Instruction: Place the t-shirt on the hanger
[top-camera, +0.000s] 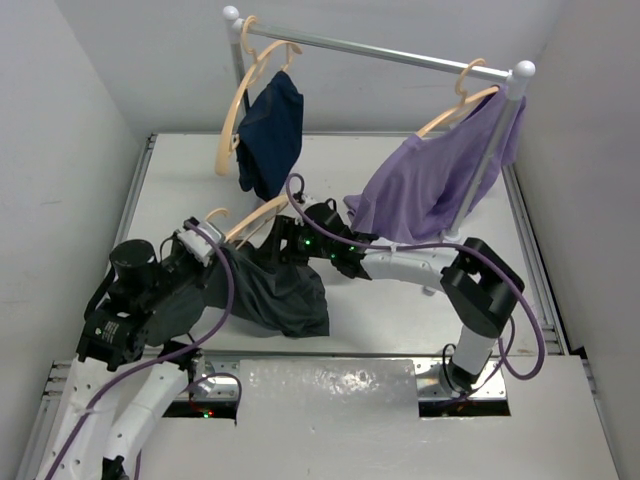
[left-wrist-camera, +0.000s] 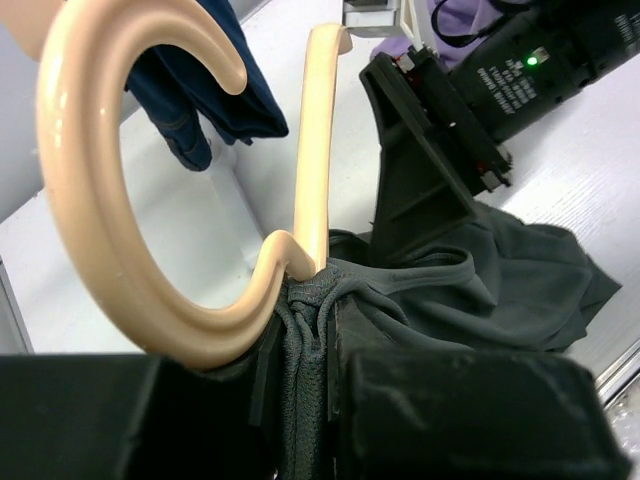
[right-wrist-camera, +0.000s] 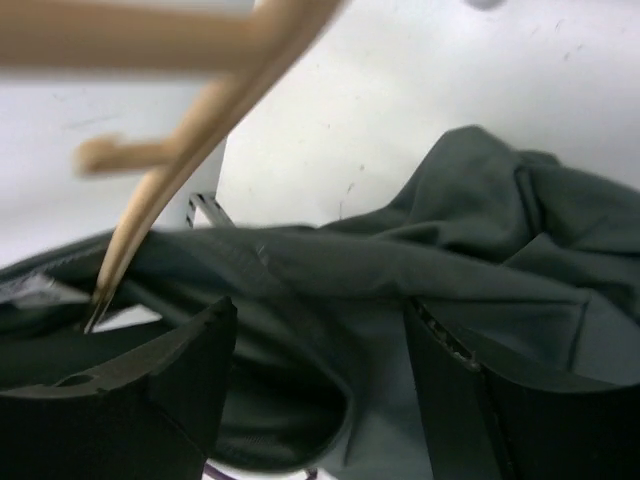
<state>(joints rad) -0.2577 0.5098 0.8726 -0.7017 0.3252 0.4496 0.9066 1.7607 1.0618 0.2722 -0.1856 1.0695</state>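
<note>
The dark grey t-shirt (top-camera: 275, 295) lies bunched on the white table, with its collar (left-wrist-camera: 310, 300) gathered round the neck of the tan hanger (top-camera: 255, 218). My left gripper (top-camera: 203, 243) is shut on that bunched collar right under the hanger's hook (left-wrist-camera: 90, 200); in its wrist view (left-wrist-camera: 308, 375) the fabric fills the gap between the jaws. The hanger's one shoulder (left-wrist-camera: 318, 140) rises free of the cloth. My right gripper (top-camera: 297, 240) is open, and its jaws (right-wrist-camera: 320, 345) straddle a fold of the t-shirt (right-wrist-camera: 400, 290) without closing. The hanger (right-wrist-camera: 200, 110) shows blurred above it.
A clothes rack's metal rail (top-camera: 380, 48) crosses the back. A navy garment (top-camera: 270, 130) hangs on a tan hanger at its left end and a lilac shirt (top-camera: 430, 185) on another at its right end. Walls close in on both sides.
</note>
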